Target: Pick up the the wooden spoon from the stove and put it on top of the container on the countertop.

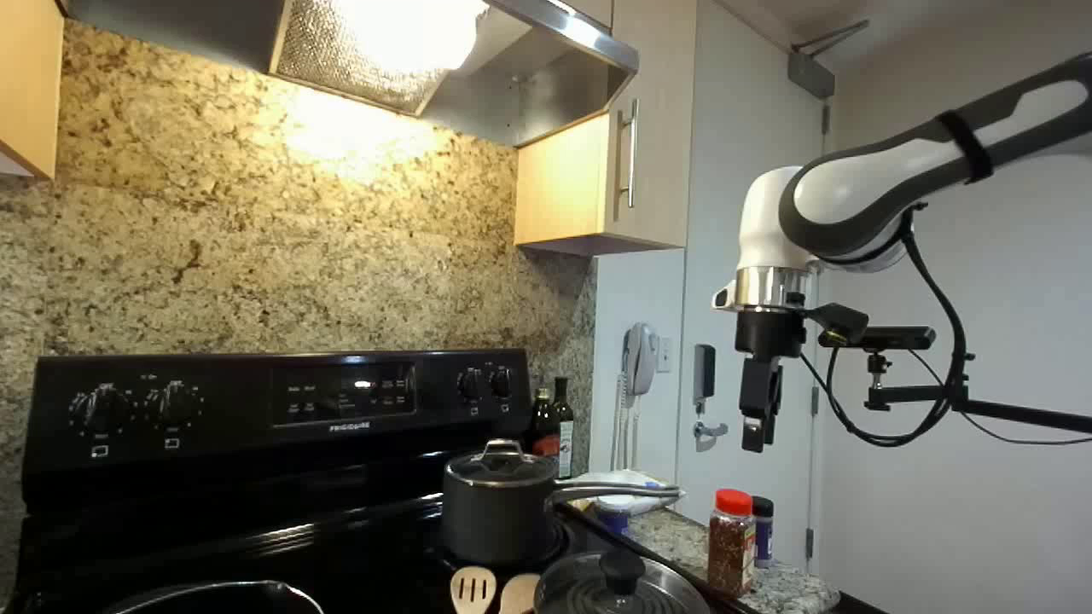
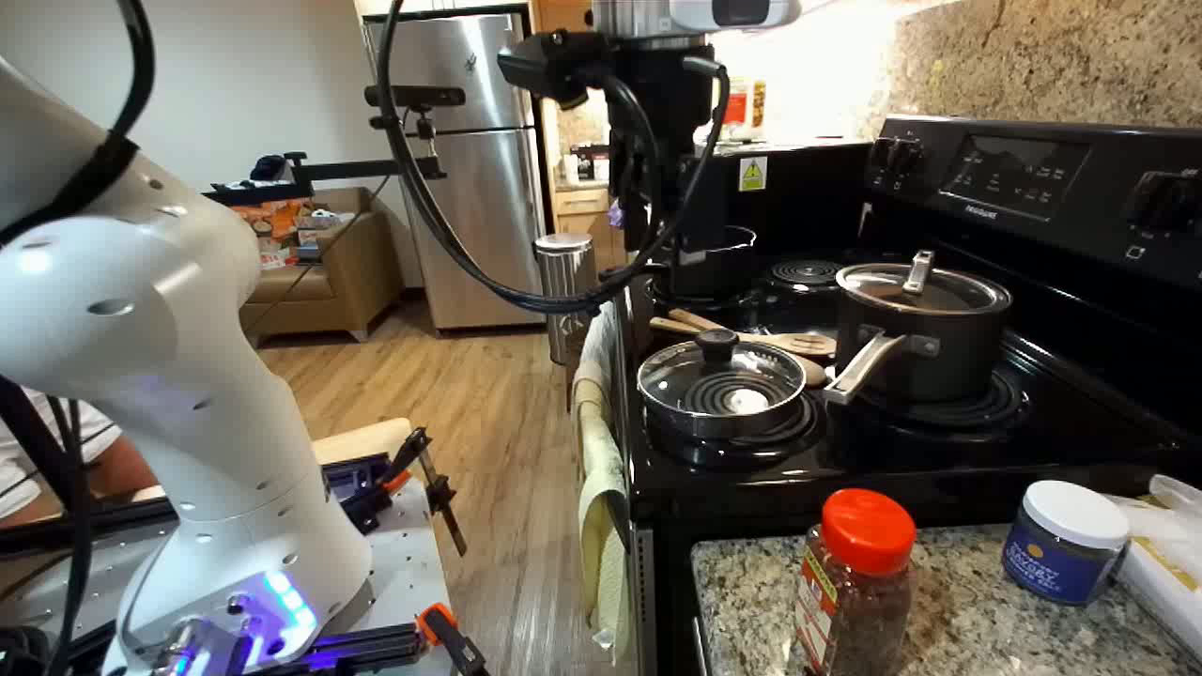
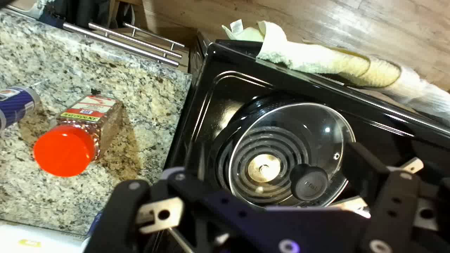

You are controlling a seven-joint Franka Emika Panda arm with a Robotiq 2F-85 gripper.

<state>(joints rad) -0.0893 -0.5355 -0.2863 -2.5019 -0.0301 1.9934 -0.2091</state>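
Spread tool in mid-air, loaded stove

See tool at right of frame in an exterior view, pointing straight down, well apart from red-capped container lower in the same frame. In wrist view, read fingers as spread wide, glass lid visible in the gap between.

Find slotted wooden spoon at bottom centre of frame in an exterior view, second wooden spoon just beside, both cut off by lower edge. Cannot tell the intended one. In an exterior view, trace both right of centre, lying on stove near glass lid and lidded saucepan, handles running left.

Place red-capped container at lower right in both exterior views, upright on granite tabletop; at left of frame in wrist view. Log dark-capped bottle near it, white-lidded jar toward right edge of frame in an exterior view, also on tabletop. Note towel draped along stove edge, lower centre in an exterior view, upper right in wrist view.
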